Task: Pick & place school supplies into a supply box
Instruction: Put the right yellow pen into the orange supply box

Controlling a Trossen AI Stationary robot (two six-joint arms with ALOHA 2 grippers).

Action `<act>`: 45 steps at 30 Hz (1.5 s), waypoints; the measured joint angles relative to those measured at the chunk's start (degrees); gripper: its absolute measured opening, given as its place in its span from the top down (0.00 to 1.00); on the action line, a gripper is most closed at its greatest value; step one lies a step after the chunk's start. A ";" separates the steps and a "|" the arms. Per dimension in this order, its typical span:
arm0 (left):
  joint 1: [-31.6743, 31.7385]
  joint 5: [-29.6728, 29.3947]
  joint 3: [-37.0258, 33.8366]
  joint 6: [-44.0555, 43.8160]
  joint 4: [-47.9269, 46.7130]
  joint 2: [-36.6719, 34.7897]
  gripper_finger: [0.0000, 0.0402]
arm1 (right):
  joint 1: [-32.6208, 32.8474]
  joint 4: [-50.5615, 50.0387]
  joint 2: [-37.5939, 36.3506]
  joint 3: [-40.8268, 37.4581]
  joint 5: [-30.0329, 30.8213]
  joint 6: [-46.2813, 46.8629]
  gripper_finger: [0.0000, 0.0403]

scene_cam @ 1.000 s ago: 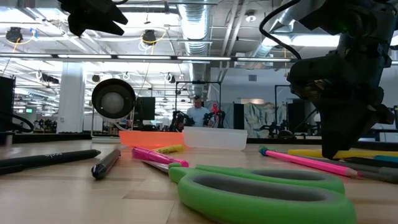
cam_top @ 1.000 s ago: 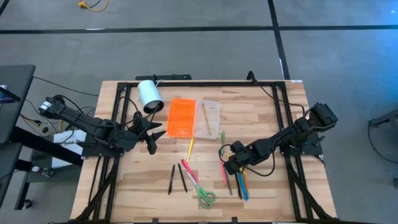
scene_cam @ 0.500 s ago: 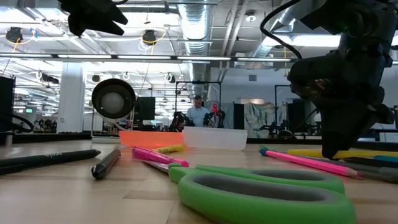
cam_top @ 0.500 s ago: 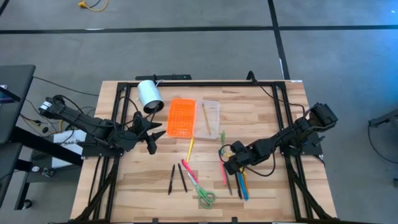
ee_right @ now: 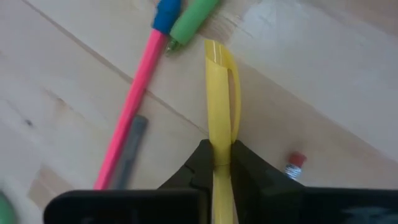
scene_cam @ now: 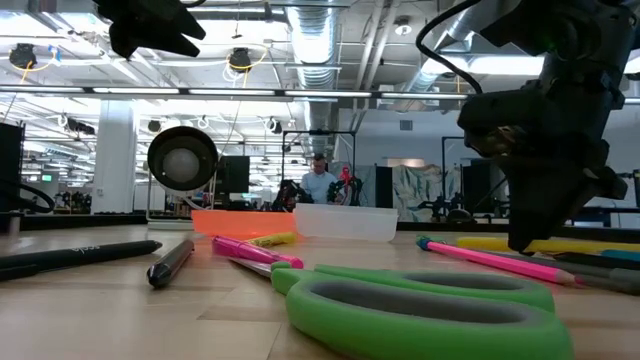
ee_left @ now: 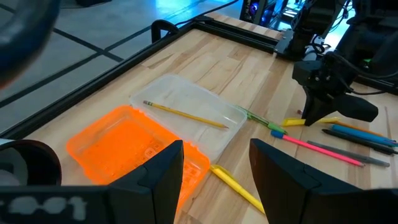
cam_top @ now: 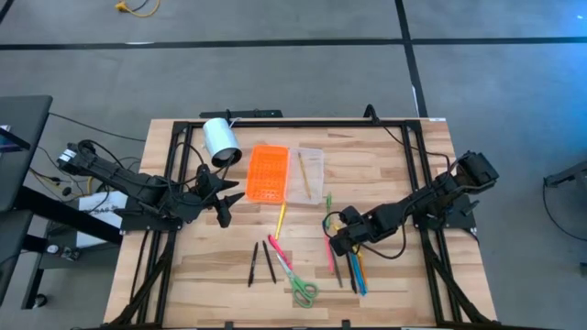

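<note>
The supply box lies open on the far middle of the table: its clear tray [cam_top: 313, 172] holds one yellow pencil [ee_left: 185, 114], and the orange lid [cam_top: 268, 172] lies beside it. My right gripper [cam_top: 337, 236] is down among the pens at the near right, shut on a yellow pen [ee_right: 219, 93]. A pink pen [cam_top: 330, 255], blue and orange pens [cam_top: 357, 271], green scissors [cam_top: 297, 280], two black pens [cam_top: 261, 262] and another yellow pen [cam_top: 281, 219] lie flat on the wood. My left gripper [cam_top: 225, 200] hovers open, left of the lid. My right gripper pinches the yellow pen between its two fingers [ee_right: 202, 163], on the barrel [ee_right: 219, 135] behind the clip. It comes down from above, slanting in from the table's right. The clip end [ee_right: 224, 59] sticks out ahead of the fingertips, close over the wood; whether it is lifted clear I cannot tell.
A white cylinder [cam_top: 220, 140] lies on its side at the far left, near the lid. A black frame rail [cam_top: 293, 123] runs along the far edge and down both sides. Bare wood shows between the left gripper and the black pens.
My right gripper, still shut on the yellow pen, has shifted slightly toward the table's left in the low view. Everything else has kept still.
</note>
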 joint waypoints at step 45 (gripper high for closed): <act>0.00 -1.02 -0.92 0.98 -0.02 0.35 0.57 | -29.43 32.20 -7.18 0.17 -2.28 -19.10 0.95</act>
